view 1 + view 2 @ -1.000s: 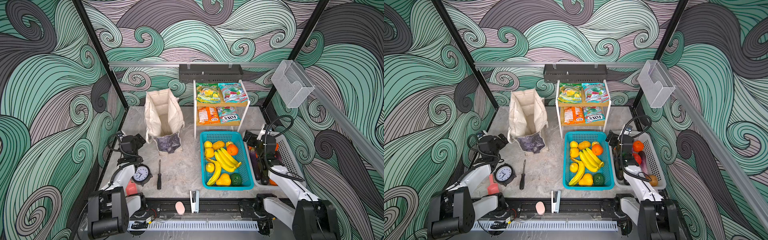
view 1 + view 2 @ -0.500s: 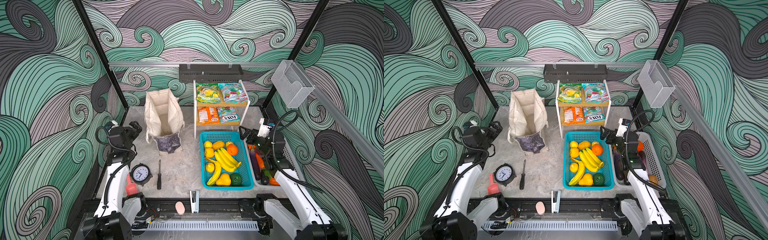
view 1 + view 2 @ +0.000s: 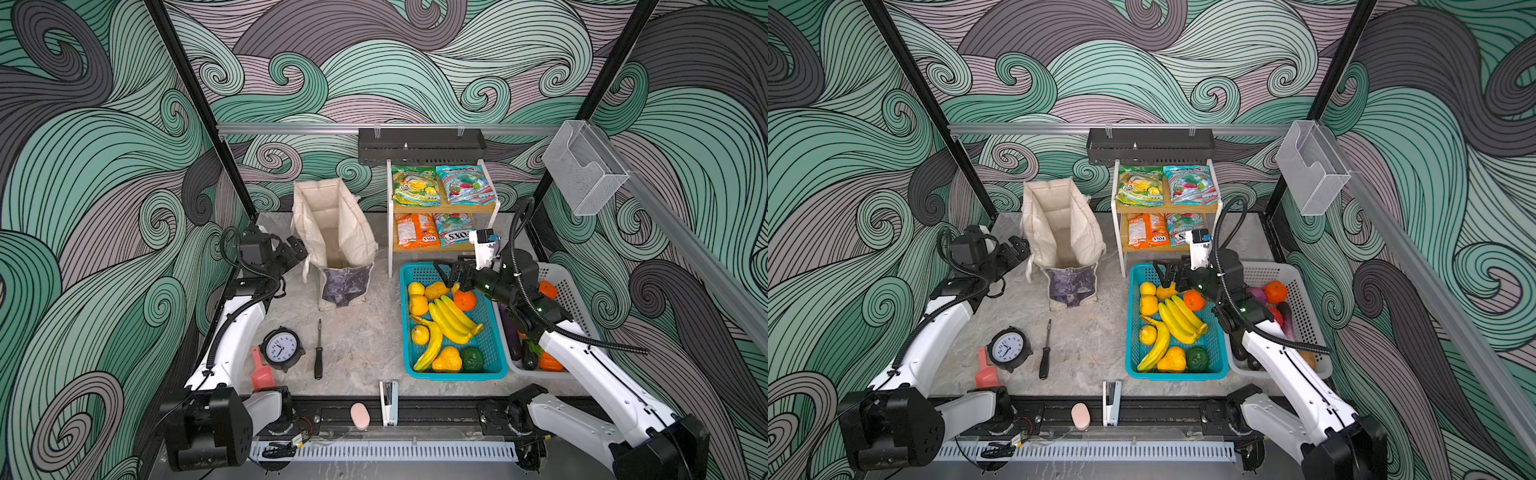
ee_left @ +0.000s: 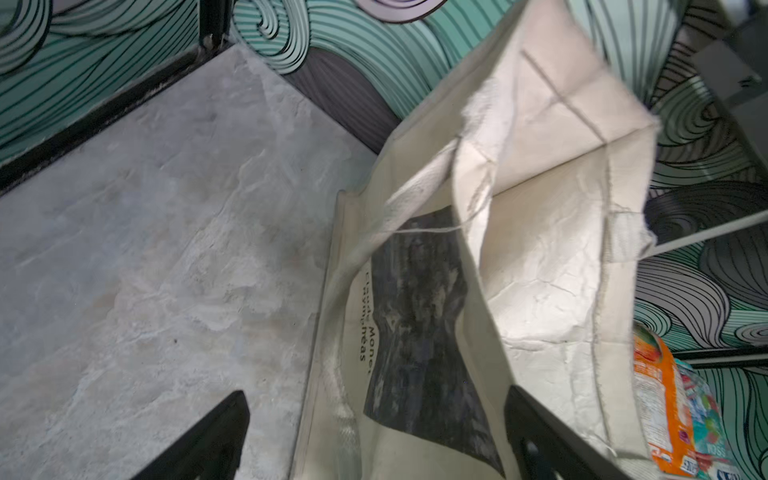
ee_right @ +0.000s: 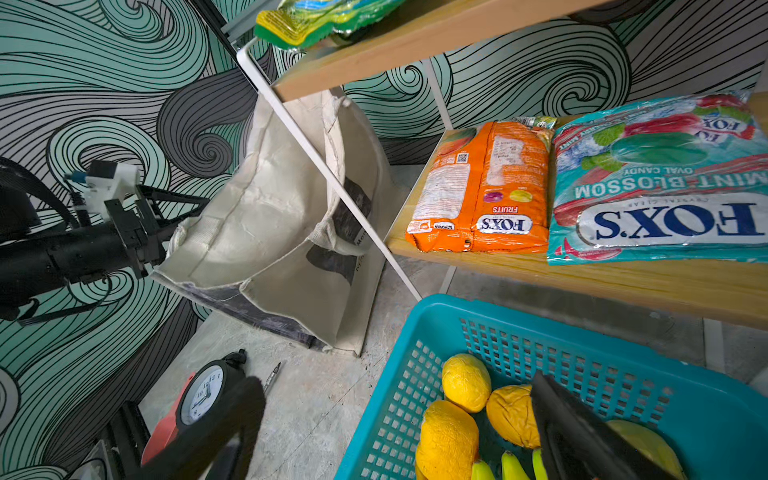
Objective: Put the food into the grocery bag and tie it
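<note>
Standing here, I see the left gripper (image 3: pixel 298 252) hanging just beside the left rim of the tall cream canvas grocery bag (image 3: pixel 328 224), its fingers spread wide and holding nothing. The bag stands upright with its mouth gaping. To the right of the bag lies the food: glossy candy packets (image 3: pixel 415 186) on a small wooden shelf and toy fruit in a teal plastic basket (image 3: pixel 453 376). The right gripper (image 3: pixel 451 276) hovers over that basket's far end, near a round orange (image 3: pixel 464 300), with its fingers spread and empty too. I'd say the first pick is being lined up. To do it well, the left should pinch one layer of rim without folding the mouth shut, while the right drops squarely over a single fruit, clear of the mesh wall. The bag's bottom is in view, so I can tell that it is empty. Farthest right of the bag, the arm hides much of a white plastic basket (image 3: pixel 577 286).
</note>
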